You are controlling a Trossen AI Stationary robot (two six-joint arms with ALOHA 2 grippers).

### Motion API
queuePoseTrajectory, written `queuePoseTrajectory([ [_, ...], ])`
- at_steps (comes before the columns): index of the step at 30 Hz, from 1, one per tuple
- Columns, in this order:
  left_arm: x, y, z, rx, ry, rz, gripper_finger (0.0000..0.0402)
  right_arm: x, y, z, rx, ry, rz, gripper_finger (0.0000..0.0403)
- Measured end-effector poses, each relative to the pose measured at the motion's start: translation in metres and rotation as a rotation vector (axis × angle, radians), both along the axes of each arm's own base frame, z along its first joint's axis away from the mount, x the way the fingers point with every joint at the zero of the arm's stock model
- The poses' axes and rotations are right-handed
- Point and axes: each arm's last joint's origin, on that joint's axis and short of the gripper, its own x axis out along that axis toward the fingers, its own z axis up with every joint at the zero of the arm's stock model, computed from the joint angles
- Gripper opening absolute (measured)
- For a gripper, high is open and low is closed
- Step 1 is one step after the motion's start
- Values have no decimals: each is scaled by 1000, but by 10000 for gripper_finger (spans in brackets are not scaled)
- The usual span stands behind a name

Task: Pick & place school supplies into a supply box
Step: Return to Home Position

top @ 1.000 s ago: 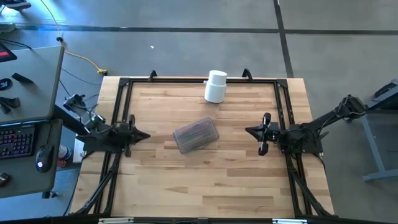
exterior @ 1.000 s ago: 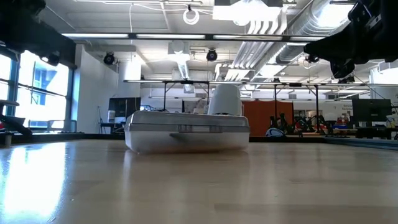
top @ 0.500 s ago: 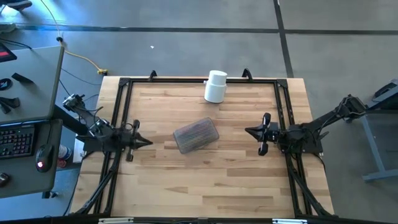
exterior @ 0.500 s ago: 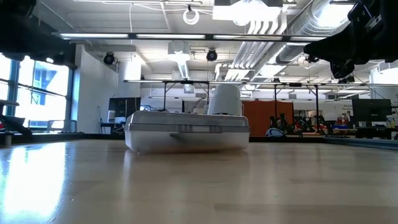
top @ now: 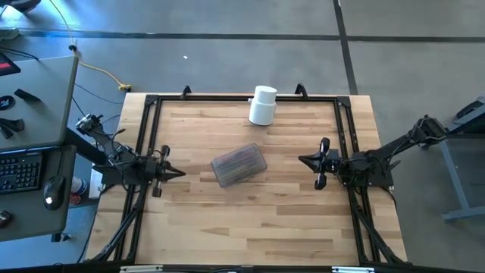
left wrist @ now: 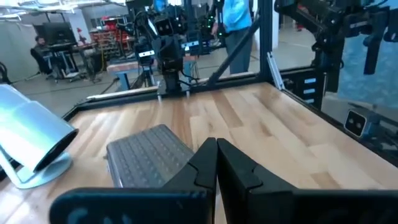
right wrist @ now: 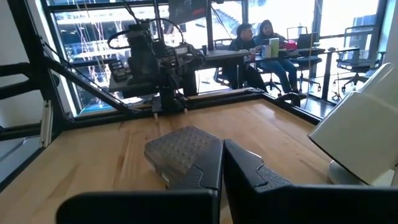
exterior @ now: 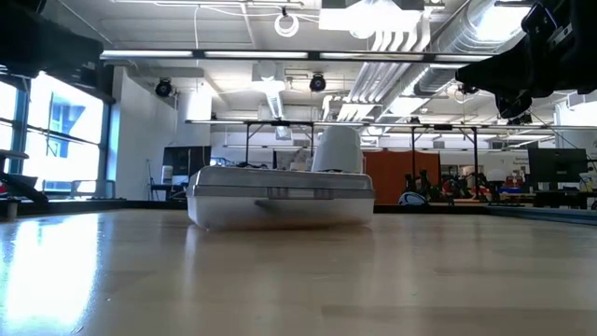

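Note:
The supply box (top: pixel 239 164) lies flat on the wooden table, mid-table, with its grey textured lid closed; it also shows in the low view (exterior: pixel 280 198) and both wrist views (left wrist: pixel 146 158) (right wrist: pixel 180 149). No school supplies show outside it. My left gripper (top: pixel 180 173) hovers left of the box, pointing level at it, shut and empty (left wrist: pixel 216 152). My right gripper (top: pixel 301 159) hovers right of the box, also level, shut and empty (right wrist: pixel 222 152).
A white cylindrical container (top: pixel 263 105) stands at the table's far edge behind the box. A black rail frame (top: pixel 242 98) runs around the tabletop. A desk with a keyboard (top: pixel 19 171) stands off the left side. People (right wrist: pixel 261 37) sit in the room beyond.
My left gripper has rolled about the line it points along, and its tip has swung a little toward the table's near edge. It has stayed shut. The box has kept its place.

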Motion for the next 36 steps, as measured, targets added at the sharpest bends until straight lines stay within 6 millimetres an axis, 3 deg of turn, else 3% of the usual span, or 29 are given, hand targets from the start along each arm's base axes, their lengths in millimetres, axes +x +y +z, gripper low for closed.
queuePoseTrajectory([
  [36,0,0,-2,10,15,-1,46,0,0,0,0,1,1,0],
])
